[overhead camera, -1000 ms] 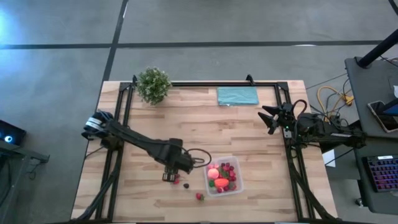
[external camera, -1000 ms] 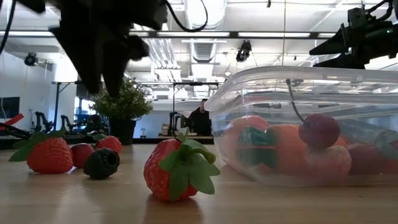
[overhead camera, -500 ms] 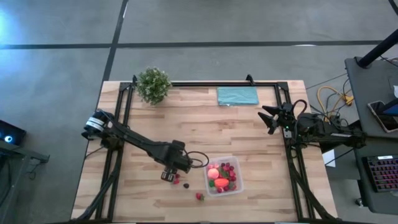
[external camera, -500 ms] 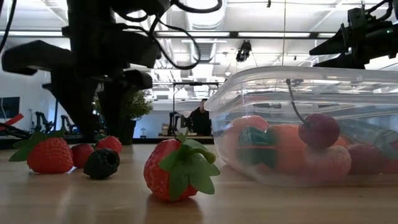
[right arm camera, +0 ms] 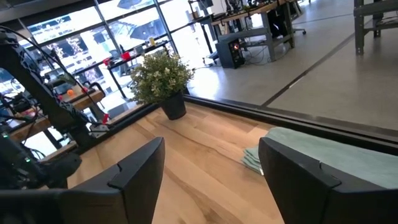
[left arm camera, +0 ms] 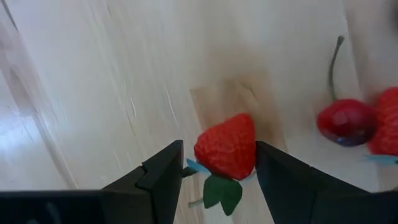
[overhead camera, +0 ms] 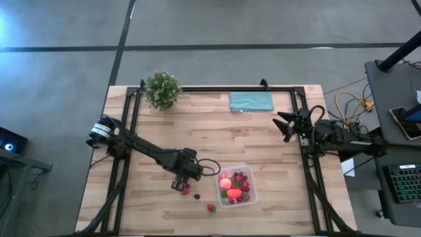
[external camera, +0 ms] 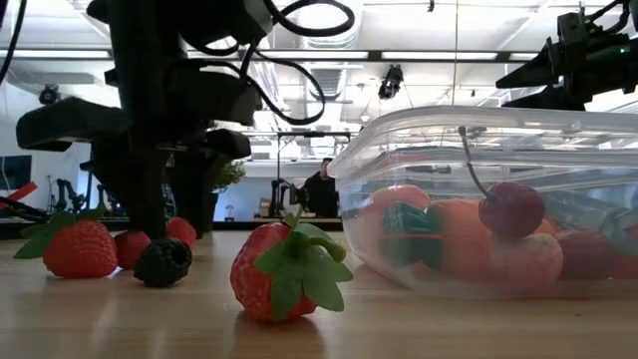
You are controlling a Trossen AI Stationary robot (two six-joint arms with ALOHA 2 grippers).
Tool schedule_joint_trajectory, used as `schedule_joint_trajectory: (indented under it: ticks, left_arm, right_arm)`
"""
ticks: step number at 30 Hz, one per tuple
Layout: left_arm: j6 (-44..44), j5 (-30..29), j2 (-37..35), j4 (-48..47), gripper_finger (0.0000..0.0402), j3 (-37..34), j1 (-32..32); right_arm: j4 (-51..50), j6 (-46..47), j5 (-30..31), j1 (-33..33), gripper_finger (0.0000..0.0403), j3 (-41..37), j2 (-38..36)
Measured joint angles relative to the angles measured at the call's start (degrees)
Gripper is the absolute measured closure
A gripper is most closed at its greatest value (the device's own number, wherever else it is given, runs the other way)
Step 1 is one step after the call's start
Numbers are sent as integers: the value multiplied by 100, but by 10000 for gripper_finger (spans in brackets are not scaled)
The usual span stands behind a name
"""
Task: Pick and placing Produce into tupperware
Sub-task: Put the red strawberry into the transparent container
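Strawberry (left arm camera: 226, 147) between left claw (left arm camera: 219, 180) fingers.

Three strawberries (external camera: 284, 271) lie loose on the table (overhead camera: 210, 131), with one blackberry (external camera: 162, 261). One tub (overhead camera: 235, 186), one plant (overhead camera: 162, 89), one cloth (overhead camera: 250, 101).

A pale wooden plank worktop (overhead camera: 217, 141) with a black frame along its edges carries everything. A green bushy potted plant (overhead camera: 162, 89) stands at its far left corner, and a flat teal cloth (overhead camera: 250, 101) lies by the far edge. Near the front edge rests a clear plastic tupperware (overhead camera: 251, 199) holding mixed toy produce. Just left of the tub, loose on the wood, lie a strawberry (overhead camera: 211, 208), a dark berry (overhead camera: 196, 196) and another small strawberry (left arm camera: 227, 147).
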Motion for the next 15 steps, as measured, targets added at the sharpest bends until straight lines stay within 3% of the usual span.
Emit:
schedule_joint_trajectory:
  ticks: [15]
  left_arm:
    - [2, 111, 0, 7, 229, -84, 115]
  right_arm:
    - [0, 0, 0, -1, 154, 0, 0]
